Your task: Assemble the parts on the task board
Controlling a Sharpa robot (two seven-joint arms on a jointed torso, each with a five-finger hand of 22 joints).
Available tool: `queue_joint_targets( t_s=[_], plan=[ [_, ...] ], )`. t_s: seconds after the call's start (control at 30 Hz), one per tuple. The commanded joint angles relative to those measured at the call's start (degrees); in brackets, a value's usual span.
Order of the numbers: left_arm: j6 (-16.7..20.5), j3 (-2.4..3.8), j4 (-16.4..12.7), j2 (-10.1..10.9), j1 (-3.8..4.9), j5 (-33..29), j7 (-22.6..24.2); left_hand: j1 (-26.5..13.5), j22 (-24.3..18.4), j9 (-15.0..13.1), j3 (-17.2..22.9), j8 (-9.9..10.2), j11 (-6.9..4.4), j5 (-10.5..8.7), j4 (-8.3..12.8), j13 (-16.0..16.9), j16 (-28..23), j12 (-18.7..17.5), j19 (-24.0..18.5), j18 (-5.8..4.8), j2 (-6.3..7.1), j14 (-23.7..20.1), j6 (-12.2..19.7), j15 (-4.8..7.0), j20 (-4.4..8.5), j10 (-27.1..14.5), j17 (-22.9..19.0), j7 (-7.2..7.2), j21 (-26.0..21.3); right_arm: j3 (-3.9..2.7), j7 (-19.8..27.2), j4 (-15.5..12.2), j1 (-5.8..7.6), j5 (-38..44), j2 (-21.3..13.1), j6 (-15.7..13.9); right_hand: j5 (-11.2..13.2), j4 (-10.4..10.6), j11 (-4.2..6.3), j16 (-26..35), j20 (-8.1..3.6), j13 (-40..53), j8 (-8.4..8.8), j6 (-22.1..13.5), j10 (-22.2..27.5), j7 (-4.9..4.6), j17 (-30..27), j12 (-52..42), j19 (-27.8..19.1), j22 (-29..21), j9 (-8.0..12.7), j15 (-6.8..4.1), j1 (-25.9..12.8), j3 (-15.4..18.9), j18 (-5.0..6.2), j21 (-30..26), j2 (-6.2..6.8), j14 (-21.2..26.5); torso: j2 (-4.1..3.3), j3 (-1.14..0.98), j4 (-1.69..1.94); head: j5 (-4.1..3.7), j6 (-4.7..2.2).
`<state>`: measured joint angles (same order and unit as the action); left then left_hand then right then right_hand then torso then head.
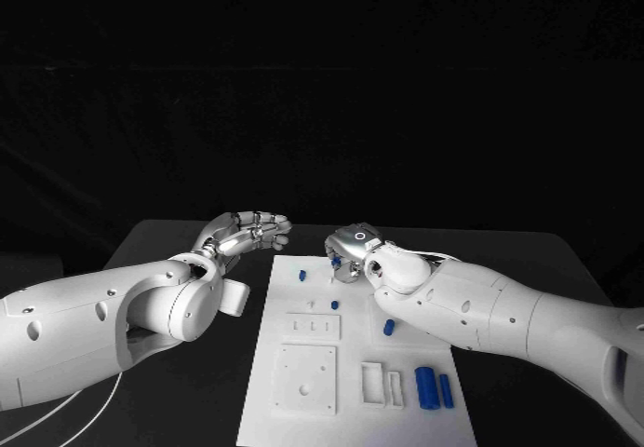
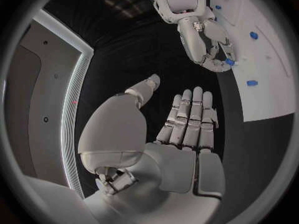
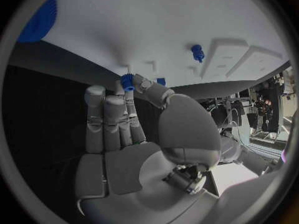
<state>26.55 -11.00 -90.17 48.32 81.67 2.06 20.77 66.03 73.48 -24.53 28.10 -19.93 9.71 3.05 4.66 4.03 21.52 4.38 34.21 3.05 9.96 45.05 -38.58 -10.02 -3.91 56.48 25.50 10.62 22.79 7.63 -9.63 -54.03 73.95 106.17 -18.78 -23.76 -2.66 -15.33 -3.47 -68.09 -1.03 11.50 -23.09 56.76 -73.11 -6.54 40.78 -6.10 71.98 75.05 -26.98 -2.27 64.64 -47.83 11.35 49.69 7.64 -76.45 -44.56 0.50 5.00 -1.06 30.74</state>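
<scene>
Your right hand [image 3: 134,149] pinches a small blue part [image 3: 127,81] over the white board's [image 1: 416,372] far end; your left hand [image 2: 181,129] hovers beside the board, fingers straight, holding nothing.

On the table [image 1: 175,244], the task board [image 1: 352,410] lies centred, its parts [image 1: 430,387] spread over both sides.

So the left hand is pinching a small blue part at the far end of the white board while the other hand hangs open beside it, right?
Wrong hand. The right hand pinches the small blue part over the task board, as the right wrist view shows; the left hand is the open one.
</scene>
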Motion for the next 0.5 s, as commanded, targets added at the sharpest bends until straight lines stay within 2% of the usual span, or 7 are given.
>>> queue_joint_targets(
  t_s=[0.03, 0.33, 0.5],
  plan=[
    [-0.3, 0.08, -0.3, -0.1, 0.20, 0.4, 0.4, -0.5, 0.1, 0.1, 0.0, 0.3, -0.14, 0.06, 0.4, -0.1, -0.3, -0.3, 0.1, 0.56, 0.02, -0.4, -0.4, -0.09, -0.44, 0.3, -0.1, 0.97, -0.3, 0.00, 0.1, 0.4, -0.10, 0.8, 0.2, 1.1, -0.1, 0.1, 0.64, -0.3, -1.62, 2.3, 0.18, 0.3, -1.3, -0.16, -0.1, -0.1, 1.4, 1.0, 0.0, -1.38, 0.2, -0.2, 3.65, 0.4, 0.28, 1.5, 0.01, -0.02, 0.02, 0.10, 0.07],
    [-0.3, 0.08, -0.2, -0.1, 0.21, 0.4, 0.4, -0.5, 0.1, 0.1, 0.1, 0.4, -0.14, 0.06, 0.4, -0.1, -0.3, -0.3, 0.1, 0.56, 0.02, -0.4, -0.4, -0.10, -0.44, 0.3, -0.1, 0.97, -0.3, 0.01, 0.4, 1.0, -0.14, 0.4, 0.4, 1.5, -0.1, 0.1, 0.52, -0.3, -1.59, 2.4, 0.40, 0.1, -1.0, -0.25, -0.2, 0.2, 1.3, 1.0, 0.0, -1.27, 0.2, -0.3, 3.65, 0.4, 0.48, 1.6, 0.08, 0.04, -0.14, 0.26, 0.19],
    [-0.4, 0.08, -0.2, -0.1, 0.21, 0.4, 0.4, -0.5, 0.1, 0.1, 0.1, 0.4, -0.14, 0.06, 0.4, -0.1, -0.3, -0.3, 0.1, 0.56, 0.02, -0.4, -0.4, -0.10, -0.44, 0.3, -0.1, 0.97, -0.3, 0.02, 0.6, 1.2, -0.14, -1.2, 0.5, 2.4, -0.2, 0.4, 0.20, -0.3, -1.41, 2.4, 0.83, -0.5, -0.3, -0.54, -0.5, 0.7, 1.2, 1.0, 0.0, -0.94, -0.4, 0.1, 3.65, 0.5, 1.28, 1.6, 0.07, 0.04, -0.11, 0.27, 0.18]
  ],
)
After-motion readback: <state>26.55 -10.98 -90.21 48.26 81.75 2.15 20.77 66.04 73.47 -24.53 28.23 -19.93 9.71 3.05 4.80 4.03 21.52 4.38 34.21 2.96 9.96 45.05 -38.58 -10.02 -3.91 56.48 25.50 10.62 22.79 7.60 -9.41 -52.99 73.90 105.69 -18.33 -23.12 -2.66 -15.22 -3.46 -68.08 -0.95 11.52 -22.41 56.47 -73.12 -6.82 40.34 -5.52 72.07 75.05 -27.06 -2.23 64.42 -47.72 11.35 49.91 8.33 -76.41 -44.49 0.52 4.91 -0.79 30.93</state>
